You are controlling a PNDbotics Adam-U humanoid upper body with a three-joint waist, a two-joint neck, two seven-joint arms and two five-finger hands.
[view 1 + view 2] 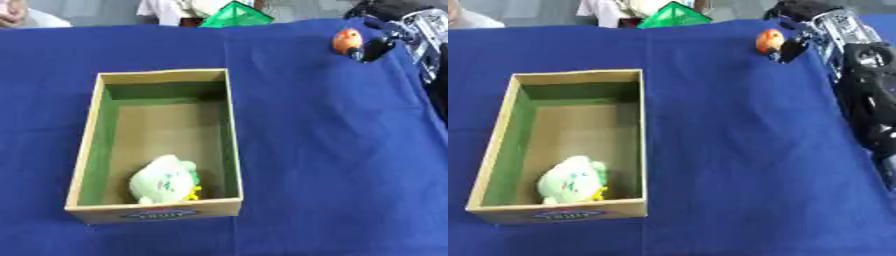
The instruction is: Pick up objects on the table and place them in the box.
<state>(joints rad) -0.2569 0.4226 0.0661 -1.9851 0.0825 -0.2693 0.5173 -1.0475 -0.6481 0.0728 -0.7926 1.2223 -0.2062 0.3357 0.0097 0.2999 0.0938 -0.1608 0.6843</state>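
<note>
A deep blue cloth-covered table (332, 150) fills both views; on its left half sits an open rectangular cardboard box (84, 150) with green inner walls and a small label on its near face; the box's long side runs away from the robot. The right arm — black with silver joints — comes in from the upper right, and the right hand (791, 46) reaches to the table's far right part; its dark fingers are wide open beside a small round orange-red object (769, 40), not holding it. A pale green soft toy (163, 181) with a yellow bit lies inside the box, at its near end.
</note>
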